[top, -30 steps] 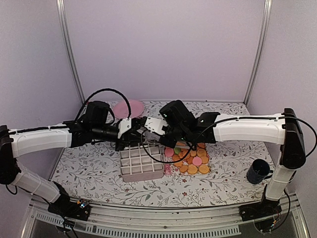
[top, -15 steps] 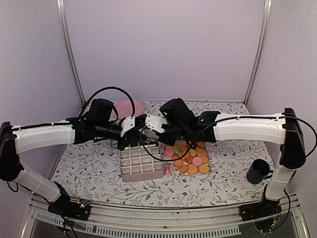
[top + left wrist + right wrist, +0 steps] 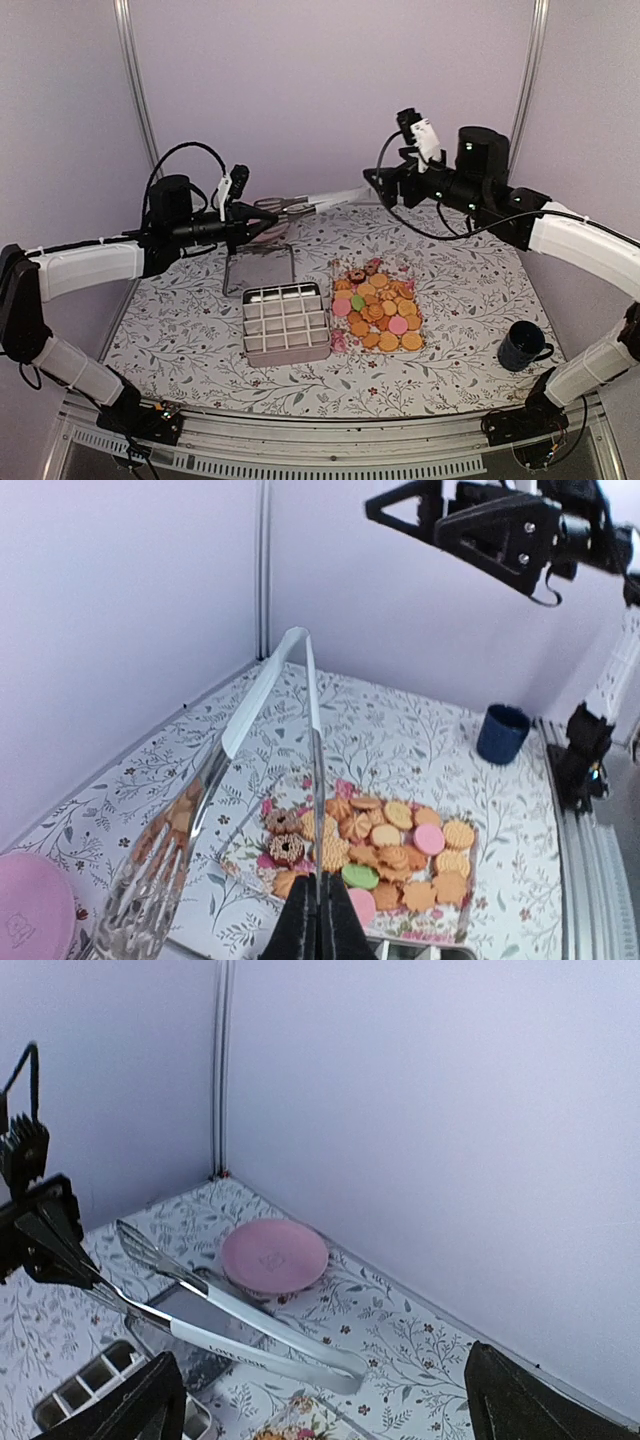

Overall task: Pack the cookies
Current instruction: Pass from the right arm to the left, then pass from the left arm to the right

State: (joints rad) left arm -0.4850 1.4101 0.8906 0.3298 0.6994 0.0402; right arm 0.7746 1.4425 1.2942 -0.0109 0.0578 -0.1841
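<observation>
The cookies (image 3: pixel 378 308), mostly golden with a few pink, a green one and some dark ones, lie on a clear flowered tray (image 3: pixel 412 293) at mid-table, and the left wrist view shows the cookies (image 3: pixel 390 850) too. My left gripper (image 3: pixel 250 213) hangs in the air left of them. It is shut on one arm of the metal tongs (image 3: pixel 310 203), whose hinge end points right. In the left wrist view the gripper (image 3: pixel 320 925) clamps that thin arm of the tongs (image 3: pixel 265 695). My right gripper (image 3: pixel 383 188) is open and empty just beyond the hinge end, apart from it. From its own camera the right gripper (image 3: pixel 322 1365) looks down on the tongs (image 3: pixel 240 1320).
A pink divided box (image 3: pixel 286 325) sits left of the tray, with a clear lid (image 3: pixel 260 268) behind it. A pink plate (image 3: pixel 273 1255) lies at the back left. A dark blue cup (image 3: pixel 525 345) stands front right. Walls enclose the back and both sides.
My right gripper has opened, let go of the tongs and swung up and back to the right. My left arm has lifted the tongs up from over the box.
</observation>
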